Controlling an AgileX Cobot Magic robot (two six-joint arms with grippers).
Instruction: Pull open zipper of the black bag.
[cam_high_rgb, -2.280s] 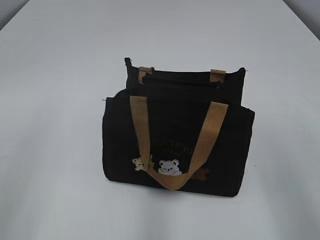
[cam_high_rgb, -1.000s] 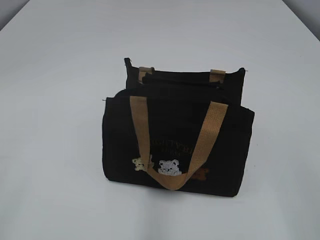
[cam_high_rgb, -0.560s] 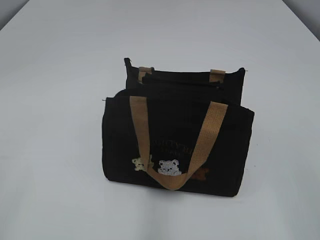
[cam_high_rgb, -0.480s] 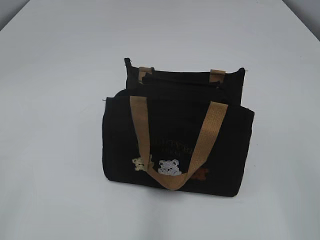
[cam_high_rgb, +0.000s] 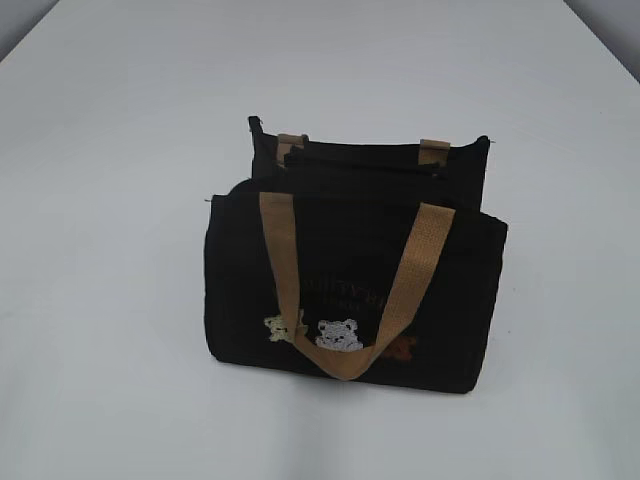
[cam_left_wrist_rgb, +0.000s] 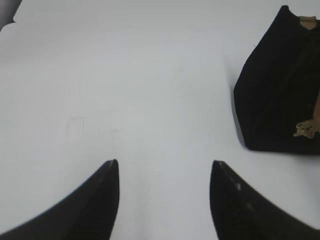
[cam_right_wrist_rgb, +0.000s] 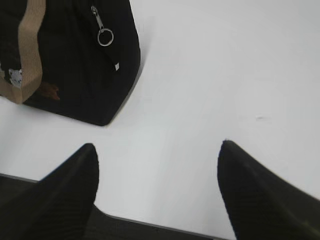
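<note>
Exterior view: black bag (cam_high_rgb: 355, 290), contents hidden.

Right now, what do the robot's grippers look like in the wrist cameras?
Only fingertips show. The left gripper has two smooth black fingers tapering to curved points. The right gripper has two black fingers with a finely ribbed texture. No cables or markings visible; the arms are out of view.
</note>
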